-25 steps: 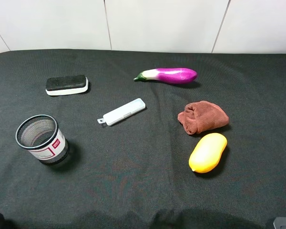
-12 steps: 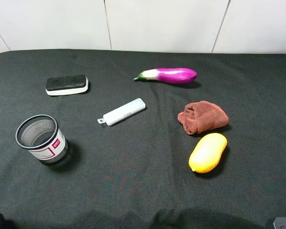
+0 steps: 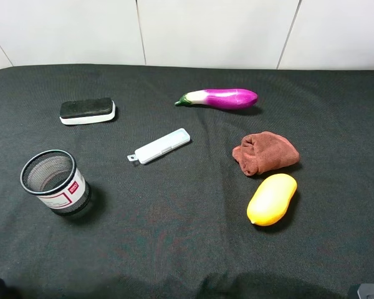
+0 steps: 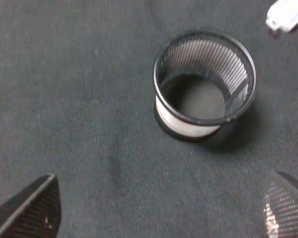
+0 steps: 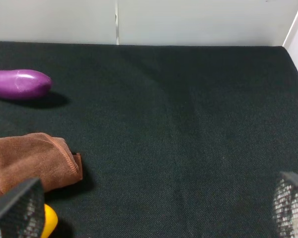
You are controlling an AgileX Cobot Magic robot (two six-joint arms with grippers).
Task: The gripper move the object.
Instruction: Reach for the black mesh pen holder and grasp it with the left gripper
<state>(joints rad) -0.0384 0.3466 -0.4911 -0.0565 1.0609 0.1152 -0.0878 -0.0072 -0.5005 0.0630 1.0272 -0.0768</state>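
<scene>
The black wire-mesh pen cup (image 3: 55, 182) with a white, red-bordered label stands upright on the black cloth at the front left. In the left wrist view the cup (image 4: 188, 128) is empty and lies ahead of my left gripper (image 4: 156, 213). That gripper is open, with its two fingertips wide apart and not touching the cup. My right gripper (image 5: 154, 208) is open and empty over the right side of the table, far from the cup. Neither gripper's jaws show in the exterior high view.
A black-and-white eraser block (image 3: 87, 111) lies at the back left. A white flat case (image 3: 159, 146) lies in the middle and a purple eggplant (image 3: 221, 98) behind it. A brown cloth (image 3: 265, 152) and a yellow fruit (image 3: 272, 198) lie on the right.
</scene>
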